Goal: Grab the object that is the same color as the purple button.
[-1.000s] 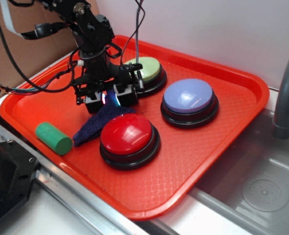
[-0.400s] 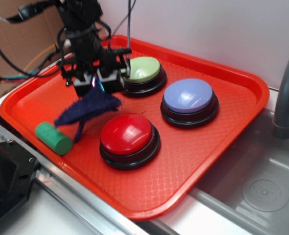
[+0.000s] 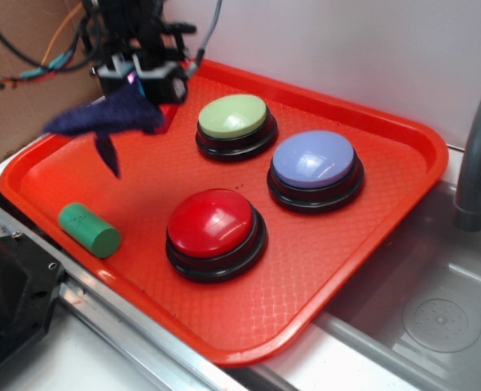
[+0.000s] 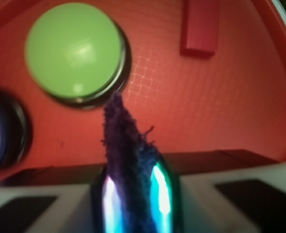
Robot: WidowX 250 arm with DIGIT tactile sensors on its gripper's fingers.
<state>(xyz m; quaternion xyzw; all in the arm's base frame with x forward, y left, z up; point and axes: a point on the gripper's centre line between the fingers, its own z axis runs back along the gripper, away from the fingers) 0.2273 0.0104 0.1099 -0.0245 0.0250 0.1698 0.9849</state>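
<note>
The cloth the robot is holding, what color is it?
Dark purple-blue cloth, clearest in the exterior view.

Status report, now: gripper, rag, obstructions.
Gripper shut on purple rag. Rag airborne above red tray, back left. Nothing in the way.

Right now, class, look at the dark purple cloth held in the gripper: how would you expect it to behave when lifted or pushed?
Probably floppy: the cloth droops from the gripper, a corner dangling above the tray. Likely light, since a pinch on one edge carries it. Its fuzzy surface, seen between the fingers in the wrist view, suggests it grips rather than slips. Pushed, it would bunch, not roll.
</note>
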